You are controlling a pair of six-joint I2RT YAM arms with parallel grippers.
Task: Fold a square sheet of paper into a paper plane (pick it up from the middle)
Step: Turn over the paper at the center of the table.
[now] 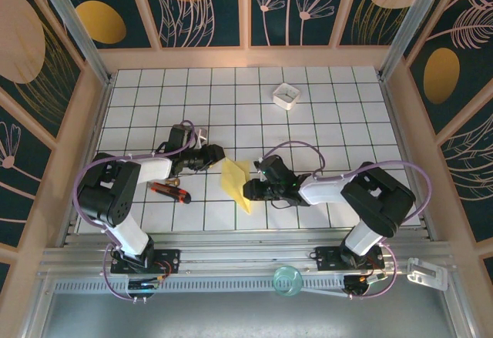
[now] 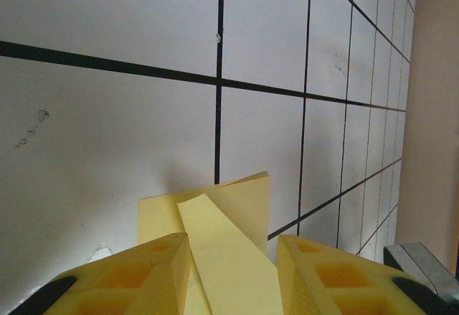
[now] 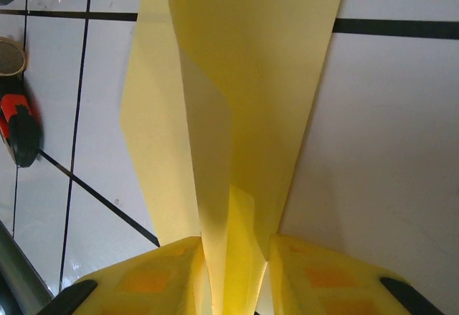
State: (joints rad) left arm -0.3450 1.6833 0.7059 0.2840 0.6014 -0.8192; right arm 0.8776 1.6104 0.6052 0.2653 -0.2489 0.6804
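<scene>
Yellow paper plane (image 1: 236, 176), just one, between left hand (image 1: 215, 154) and right hand (image 1: 252, 191).

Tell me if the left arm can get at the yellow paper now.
Likely yes: the yellow paper lies between the left gripper's open fingers, nothing over it; the right gripper straddles its other end.

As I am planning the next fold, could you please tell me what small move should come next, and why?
Probably close the right gripper gently on the folded yellow paper: its raised middle fold sits between those fingers, and the other end lies between the fingers of the left gripper, so a firm pinch would steady it.
</scene>
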